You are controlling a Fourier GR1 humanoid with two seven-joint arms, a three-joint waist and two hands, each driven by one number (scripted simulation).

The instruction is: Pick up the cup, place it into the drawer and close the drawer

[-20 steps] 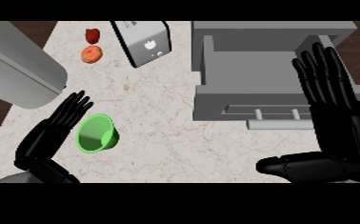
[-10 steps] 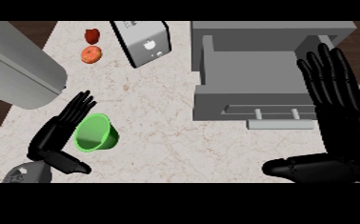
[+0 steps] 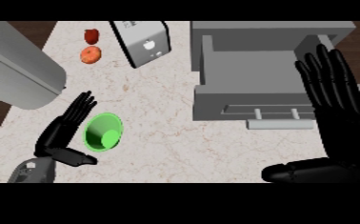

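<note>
A green cup (image 3: 103, 132) stands upright on the marble counter at the lower left, its mouth facing up. My left hand (image 3: 62, 132) is open just left of it, fingers straight along the cup's left side and thumb reaching under its near side, not closed on it. The grey drawer (image 3: 246, 70) is pulled open at the upper right, its inside bare, with a handle (image 3: 280, 118) on its front. My right hand (image 3: 336, 104) is open at the right edge, fingers up over the drawer's right side.
A grey box (image 3: 144, 42) stands at the back centre. An orange fruit (image 3: 90, 55) and a red one (image 3: 91, 35) lie to its left. A large grey cylinder (image 3: 25, 77) fills the left edge.
My left hand has drawn in closer to the cup, and its forearm has come into view at the lower left. The right hand has shifted slightly right. The cup has moved slightly right.
</note>
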